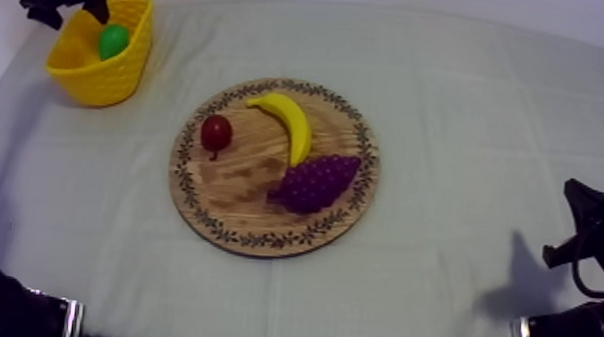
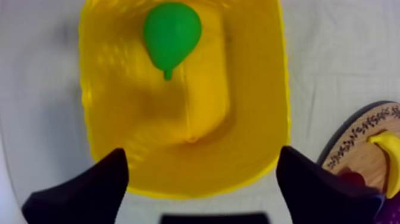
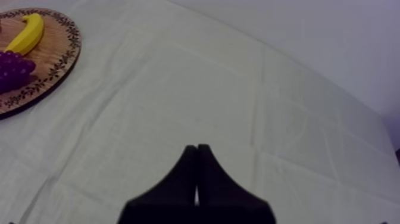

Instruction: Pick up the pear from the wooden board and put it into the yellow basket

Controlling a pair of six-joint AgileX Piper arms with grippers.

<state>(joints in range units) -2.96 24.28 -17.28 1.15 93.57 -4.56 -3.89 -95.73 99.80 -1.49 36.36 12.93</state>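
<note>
The green pear (image 1: 113, 41) lies inside the yellow basket (image 1: 121, 77) at the table's far left. From the left wrist view the pear (image 2: 171, 34) rests on the basket's floor (image 2: 196, 119), stem toward the gripper. My left gripper (image 1: 68, 4) hovers over the basket, open, with its two fingers (image 2: 89, 193) wide apart and nothing between them. The round wooden board (image 1: 234, 191) in the middle holds a banana (image 1: 289, 123), grapes (image 1: 315, 181) and a small red fruit (image 1: 216, 133). My right gripper (image 3: 197, 179) is shut on nothing, low at the table's right side (image 1: 585, 228).
Bare cloth (image 1: 470, 111) stretches between the board and the right arm. From the right wrist view the board's edge (image 3: 65, 56) with banana (image 3: 27, 34) and grapes (image 3: 12, 70) lies off beyond the gripper.
</note>
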